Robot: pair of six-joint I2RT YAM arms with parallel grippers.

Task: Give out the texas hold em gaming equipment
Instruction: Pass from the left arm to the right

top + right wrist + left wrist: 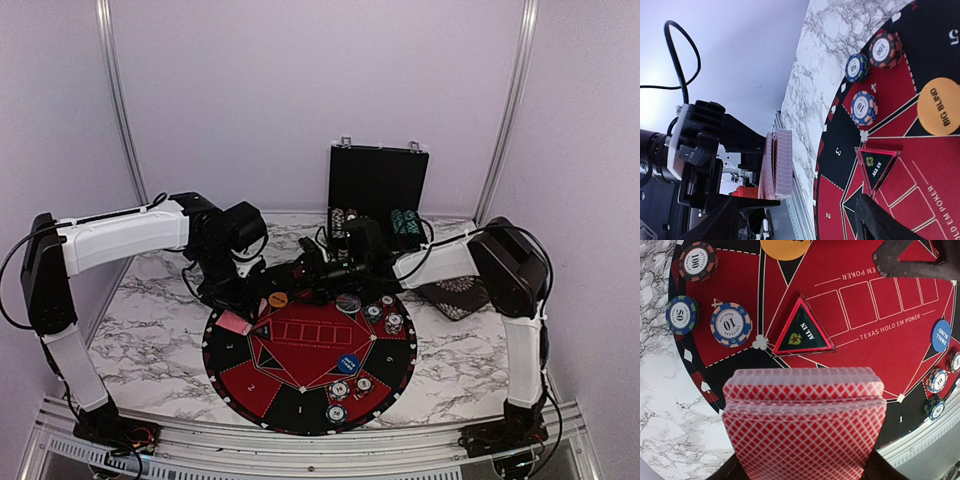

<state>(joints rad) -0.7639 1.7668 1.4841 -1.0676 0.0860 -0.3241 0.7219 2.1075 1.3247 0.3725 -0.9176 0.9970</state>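
Deck of red-backed, lattice-patterned playing cards (805, 425) sits clamped between the fingers of the left gripper (805, 467), over the edge of the round red-and-black felt mat (875, 360). Just beyond its fingertips lies a green, red-rimmed triangular "ALL IN" marker (801, 332). To the left of that are a white-and-blue striped-edge 10 chip (731, 324), a blue 50 chip (682, 315) and a black-and-red 100 chip (698, 261). The right gripper (797, 200) hovers opposite, jaws spread and empty.
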